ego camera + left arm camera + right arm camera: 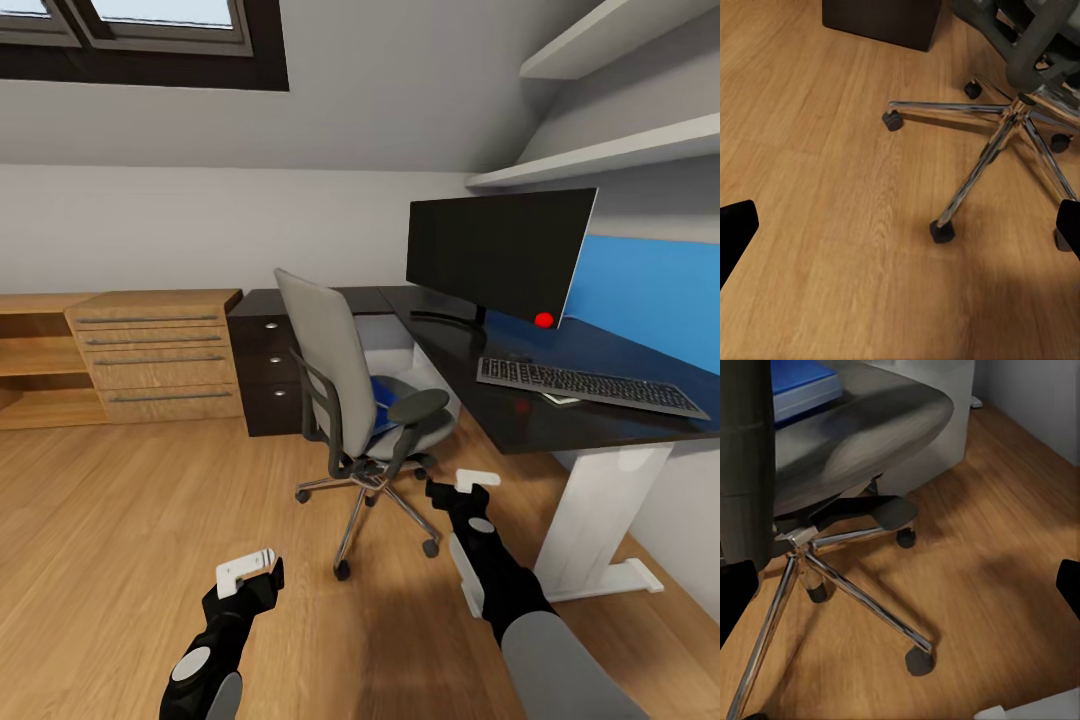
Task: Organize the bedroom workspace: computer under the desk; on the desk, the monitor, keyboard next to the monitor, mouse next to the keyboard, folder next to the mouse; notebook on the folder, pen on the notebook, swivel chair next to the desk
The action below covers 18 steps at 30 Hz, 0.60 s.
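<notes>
Grey swivel chair [340,385], blue folder [799,382], glossy black desk [520,410], black monitor [495,250] with red dot.

Both of the robot's 2 arms reach forward and low. The left gripper [250,570] sits lower and nearer the body on a black wrist, its fingers spread wide. The right gripper [470,487] extends further ahead, its forearm grey then black, its fingers also spread, holding nothing.

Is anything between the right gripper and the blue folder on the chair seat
Yes. The chair's near armrest stands between the right gripper and the folder, which peeks out on the seat behind it. The gripper hangs low, at about the level of the chair seat.
</notes>
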{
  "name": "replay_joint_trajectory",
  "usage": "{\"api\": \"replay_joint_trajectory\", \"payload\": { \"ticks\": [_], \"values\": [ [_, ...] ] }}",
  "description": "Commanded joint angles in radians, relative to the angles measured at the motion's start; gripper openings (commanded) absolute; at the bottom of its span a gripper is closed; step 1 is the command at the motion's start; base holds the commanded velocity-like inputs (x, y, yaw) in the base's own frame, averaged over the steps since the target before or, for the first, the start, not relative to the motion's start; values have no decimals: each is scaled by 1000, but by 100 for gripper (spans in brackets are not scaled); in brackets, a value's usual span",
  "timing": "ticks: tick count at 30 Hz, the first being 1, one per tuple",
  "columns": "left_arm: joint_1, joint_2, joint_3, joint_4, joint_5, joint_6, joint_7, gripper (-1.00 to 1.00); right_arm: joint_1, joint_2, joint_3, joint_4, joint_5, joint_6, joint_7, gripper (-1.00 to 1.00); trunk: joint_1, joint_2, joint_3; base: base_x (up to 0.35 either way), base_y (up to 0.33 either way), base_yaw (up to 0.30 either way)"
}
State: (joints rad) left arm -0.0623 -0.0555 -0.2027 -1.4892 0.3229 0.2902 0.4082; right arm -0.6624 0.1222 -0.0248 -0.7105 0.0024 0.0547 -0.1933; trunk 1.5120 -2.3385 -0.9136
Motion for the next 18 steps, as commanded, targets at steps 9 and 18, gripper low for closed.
{"api": "replay_joint_trajectory", "payload": {
  "ticks": [9,18],
  "values": [
    [-1,1,0,-2,8,1,8,100,0,-8,-106,18,0,-14,-5,100,0,0,-1,0,0,0],
    [-1,6,1,-1,7,1,8,100,0,-7,-120,17,1,-16,-5,100,0,0,-1,160,0,0]
  ]
}}
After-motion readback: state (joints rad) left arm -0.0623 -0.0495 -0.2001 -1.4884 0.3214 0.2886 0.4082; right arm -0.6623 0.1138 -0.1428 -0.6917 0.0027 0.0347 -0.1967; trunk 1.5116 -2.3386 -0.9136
